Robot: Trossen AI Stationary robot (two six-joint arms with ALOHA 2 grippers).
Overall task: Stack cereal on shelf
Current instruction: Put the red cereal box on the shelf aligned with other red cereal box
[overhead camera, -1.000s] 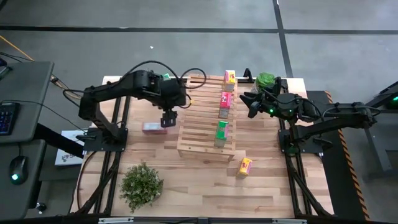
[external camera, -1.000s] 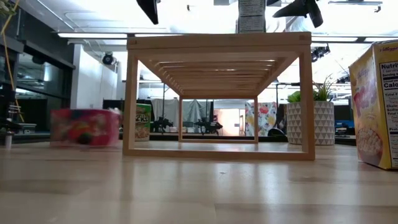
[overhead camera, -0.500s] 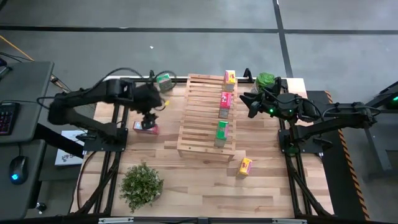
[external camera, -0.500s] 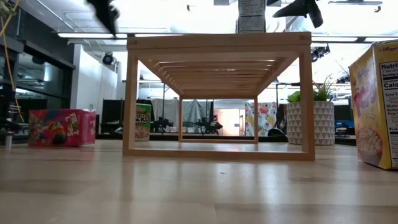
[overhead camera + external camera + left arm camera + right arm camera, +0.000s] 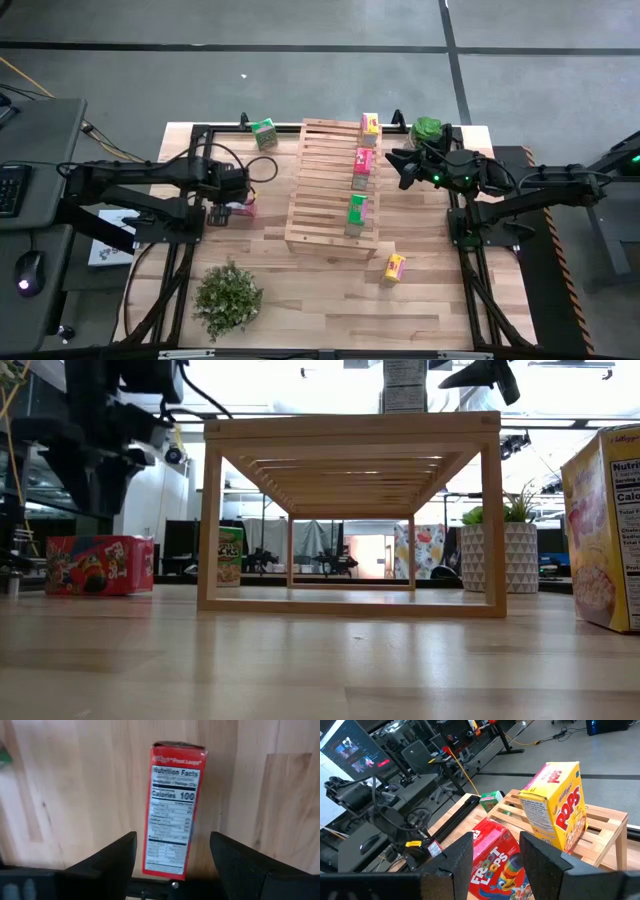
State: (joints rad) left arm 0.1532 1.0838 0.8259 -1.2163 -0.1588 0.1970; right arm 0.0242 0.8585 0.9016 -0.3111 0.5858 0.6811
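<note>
1. A light-wood slatted shelf (image 5: 332, 189) stands in the middle of the plank table (image 5: 310, 300), with three small cereal boxes lined along its right-hand side in the overhead view: a yellow Pops box (image 5: 370, 125) at the far end, a pink-red Froot Loops box (image 5: 363, 162) in the middle, and a green box (image 5: 356, 210) toward the near end.
2. A second pink-red box (image 5: 236, 208) lies flat on the table to the left of the shelf, its nutrition panel facing up in the left wrist view (image 5: 172, 810).
3. The left gripper (image 5: 222, 196) sits low over that box, fingers (image 5: 112, 857) spread wide on either side of it, not closed on the cardboard.
4. From table height, the left arm (image 5: 105, 430) hangs directly above the red box (image 5: 98, 564).
5. A second green box (image 5: 264, 132) stands at the table's far edge, left of the shelf.
6. A second yellow box (image 5: 395, 267) rests on the table near the shelf's near right corner.
7. The right gripper (image 5: 404, 165) waits just beside the shelf's right side, level with the Froot Loops box, fingers (image 5: 452, 857) apart and holding nothing.
8. A leafy plant (image 5: 226, 298) sits at the table's near left; another potted plant (image 5: 428, 128) stands at the far right.
</note>
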